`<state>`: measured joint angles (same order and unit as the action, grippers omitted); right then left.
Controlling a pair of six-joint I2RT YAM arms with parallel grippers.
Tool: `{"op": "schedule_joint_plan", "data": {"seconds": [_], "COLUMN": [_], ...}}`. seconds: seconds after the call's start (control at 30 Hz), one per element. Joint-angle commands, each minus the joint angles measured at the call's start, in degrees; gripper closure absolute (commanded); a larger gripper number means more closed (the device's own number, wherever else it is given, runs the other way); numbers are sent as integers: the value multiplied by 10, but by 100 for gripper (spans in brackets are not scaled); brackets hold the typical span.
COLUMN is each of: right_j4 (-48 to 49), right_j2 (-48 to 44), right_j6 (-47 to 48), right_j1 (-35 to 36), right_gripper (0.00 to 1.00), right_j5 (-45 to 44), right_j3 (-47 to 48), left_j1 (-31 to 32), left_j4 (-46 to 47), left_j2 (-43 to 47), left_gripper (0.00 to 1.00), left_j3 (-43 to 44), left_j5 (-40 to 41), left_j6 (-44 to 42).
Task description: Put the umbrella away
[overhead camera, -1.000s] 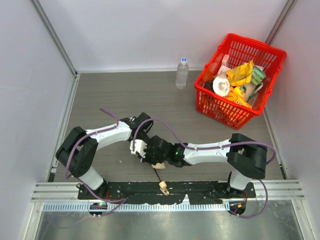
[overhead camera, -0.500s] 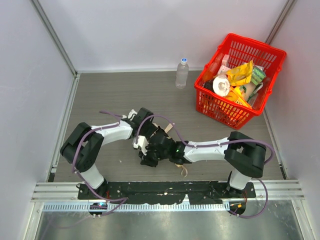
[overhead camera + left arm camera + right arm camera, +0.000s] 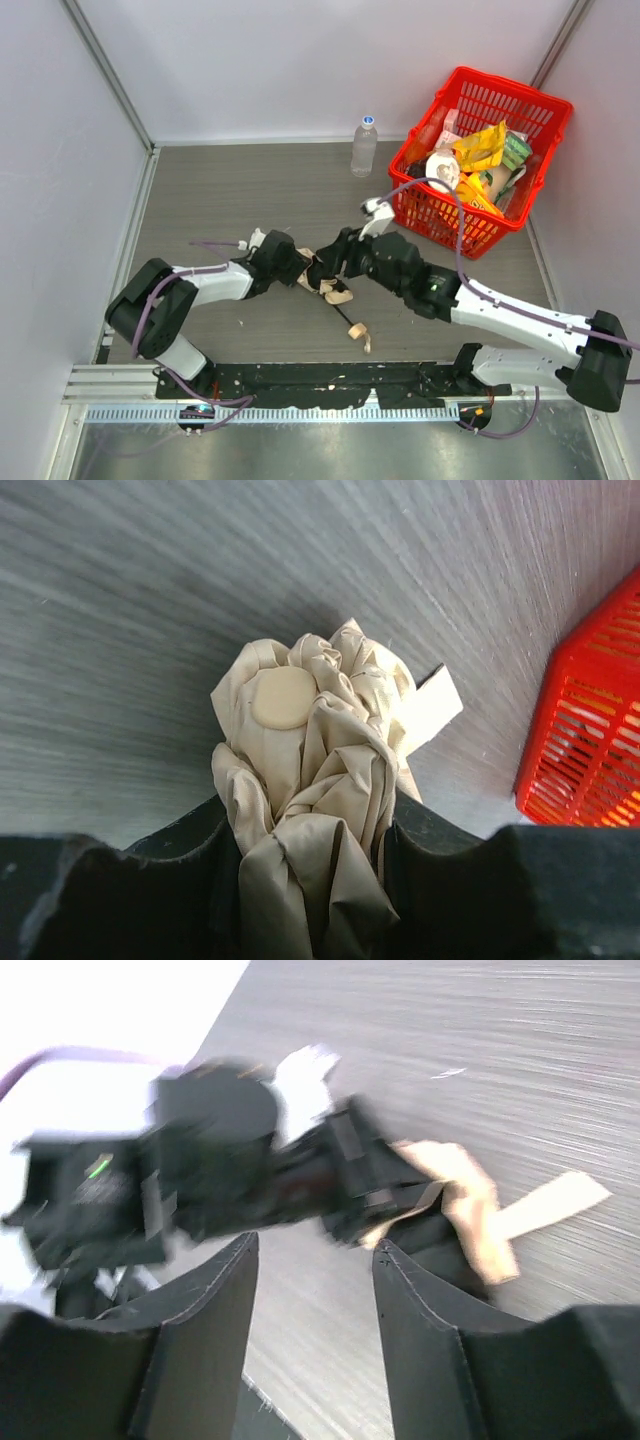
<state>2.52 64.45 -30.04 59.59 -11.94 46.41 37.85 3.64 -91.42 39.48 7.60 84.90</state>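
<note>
Pinching with the left gripper [image 3: 308,835] the bunched cream fabric of one umbrella [image 3: 300,740], low on the table [image 3: 220,200]. Gaping wide and empty at the right gripper [image 3: 315,1250], just beside. Beyond, one red basket [image 3: 452,232], one bottle [image 3: 364,148].

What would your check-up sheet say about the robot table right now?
Surface: grey wood table, nothing spilled.
Job's things: umbrella bunched up in the left claw; its handle lies on the table.
Clutter: bottle upright; red basket full of packets.
Claws: left shut on the umbrella; right claw open, holding nothing.
Cables: purple cables loop along both arms.
Surroundings: pale walls.
</note>
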Motion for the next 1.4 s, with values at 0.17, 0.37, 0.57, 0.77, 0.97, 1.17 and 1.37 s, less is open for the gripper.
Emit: {"op": "schedule_joint_plan", "data": {"seconds": [0.17, 0.37, 0.57, 0.77, 0.97, 1.17, 1.37], "right_j4": [-52, 132, 288, 383, 466, 534, 664], "right_j2": [0, 116, 216, 289, 364, 407, 343], "right_j6": [-291, -324, -323, -322, -343, -298, -139], "right_j1": [-179, -185, -188, -196, -207, -209, -209], "right_gripper": [38, 44, 54, 57, 70, 94, 99], "right_j5": [30, 95, 111, 141, 159, 163, 182], "right_j3": [-116, -167, -183, -180, -181, -180, -213], "left_j1": [2, 2, 3, 5, 6, 6, 5], "left_j4": [-13, -11, -2, -14, -15, -35, -147], "left_j2": [85, 72, 76, 85, 87, 90, 63], "left_gripper": [100, 100, 100, 100, 100, 100, 100], "left_j3": [-111, -116, -123, -120, -117, -108, -57], "left_j5": [-12, -22, -17, -7, -6, 1, -10], "left_j6": [-61, -47, -47, -54, -54, -50, -37]}}
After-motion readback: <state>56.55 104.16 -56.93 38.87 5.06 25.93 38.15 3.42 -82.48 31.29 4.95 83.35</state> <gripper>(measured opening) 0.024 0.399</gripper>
